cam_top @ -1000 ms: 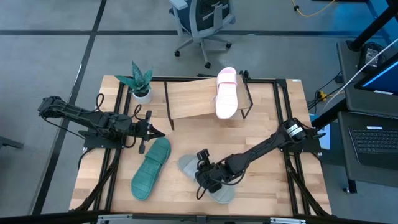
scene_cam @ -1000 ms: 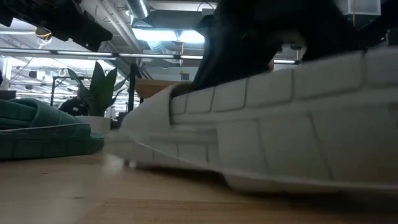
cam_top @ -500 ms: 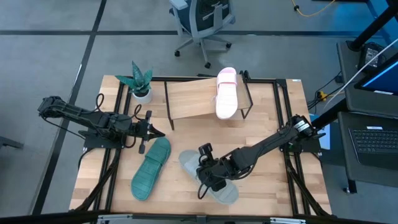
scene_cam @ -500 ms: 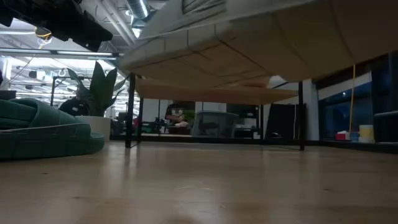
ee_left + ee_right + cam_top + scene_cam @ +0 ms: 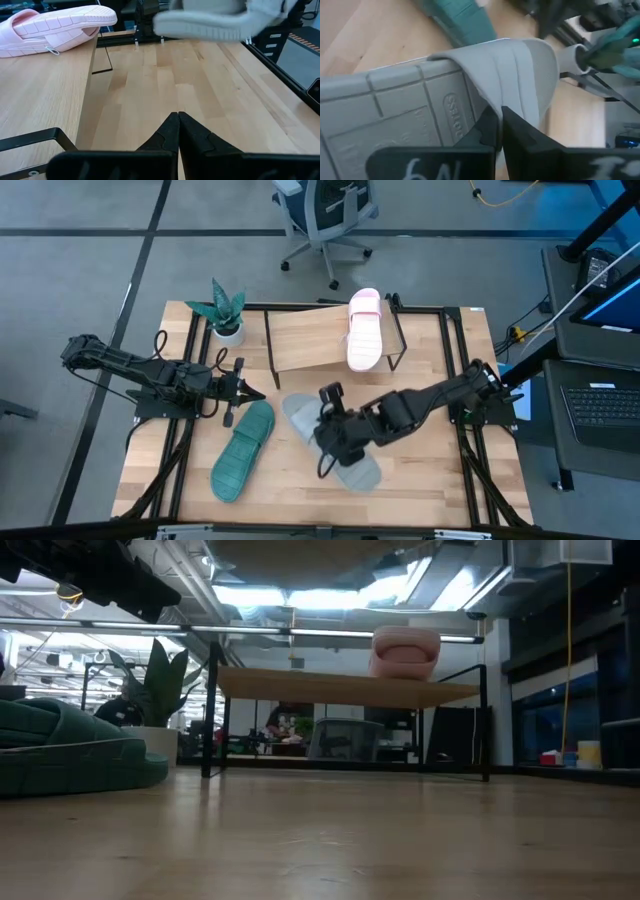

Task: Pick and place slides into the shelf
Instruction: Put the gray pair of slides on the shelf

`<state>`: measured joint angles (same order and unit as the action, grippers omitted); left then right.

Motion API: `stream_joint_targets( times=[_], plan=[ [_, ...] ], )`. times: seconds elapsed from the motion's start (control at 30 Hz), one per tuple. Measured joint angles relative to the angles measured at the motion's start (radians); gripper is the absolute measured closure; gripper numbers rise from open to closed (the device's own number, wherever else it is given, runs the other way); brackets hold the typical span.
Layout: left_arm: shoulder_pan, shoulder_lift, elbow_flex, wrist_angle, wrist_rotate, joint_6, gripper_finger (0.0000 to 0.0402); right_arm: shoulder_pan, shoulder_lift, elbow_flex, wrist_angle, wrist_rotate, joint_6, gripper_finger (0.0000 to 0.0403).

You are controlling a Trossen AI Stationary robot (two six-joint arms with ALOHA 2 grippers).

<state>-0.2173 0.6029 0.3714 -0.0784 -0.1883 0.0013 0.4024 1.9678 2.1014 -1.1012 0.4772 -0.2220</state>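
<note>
The grey slide (image 5: 352,470) is in my right gripper (image 5: 330,444), which is shut on it above the table's middle. In the left wrist view the grey slide (image 5: 210,20) floats over the wood. The teal slide (image 5: 243,448) lies flat on its sole on the table, left of the grey one. The pink slide (image 5: 364,330) lies on the right end of the shelf (image 5: 305,340), a slanted wooden board on a black wire frame. My left gripper (image 5: 245,392) waits shut near the teal slide's far end. My right gripper holds the grey slide by its strap (image 5: 520,70), at the strap's edge (image 5: 487,102) beside the sole's side wall, pinched between the two fingers. The slide is lifted clear of the table; only its underside (image 5: 330,548) shows at the low view's top.
A small potted plant (image 5: 226,312) stands at the shelf's left end. Black frame bars (image 5: 185,450) run along the table's left and right sides. Bare board lies on the shelf left of the pink slide. An office chair (image 5: 325,215) stands beyond the far edge.
My right gripper has risen and moved toward the far edge and the shelf, carrying the grey slide. The slide has left the table: in the low view it filled the frame, then climbed out past the top.
</note>
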Motion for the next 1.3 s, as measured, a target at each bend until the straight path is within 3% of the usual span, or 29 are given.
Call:
stream_joint_targets(
  times=[0.27, 0.87, 1.1, 1.3],
  plan=[
    [0.000, 0.000, 0.000, 0.000, 0.000, -0.004, 0.0401, -0.105, 0.000, 0.111, -0.102, 0.042, -0.036, 0.0391],
    [0.000, 0.000, 0.000, 0.000, 0.000, -0.003, 0.0401, -0.374, -0.001, 0.187, -0.025, 0.037, -0.108, 0.0391],
    [0.000, 0.000, 0.000, 0.000, 0.000, -0.003, 0.0401, -0.471, -0.001, 0.187, 0.045, -0.071, -0.121, 0.0391],
    [0.000, 0.000, 0.000, 0.000, -0.001, 0.003, 0.0401, -0.527, -0.001, 0.187, 0.064, -0.088, -0.114, 0.0391]
  ],
)
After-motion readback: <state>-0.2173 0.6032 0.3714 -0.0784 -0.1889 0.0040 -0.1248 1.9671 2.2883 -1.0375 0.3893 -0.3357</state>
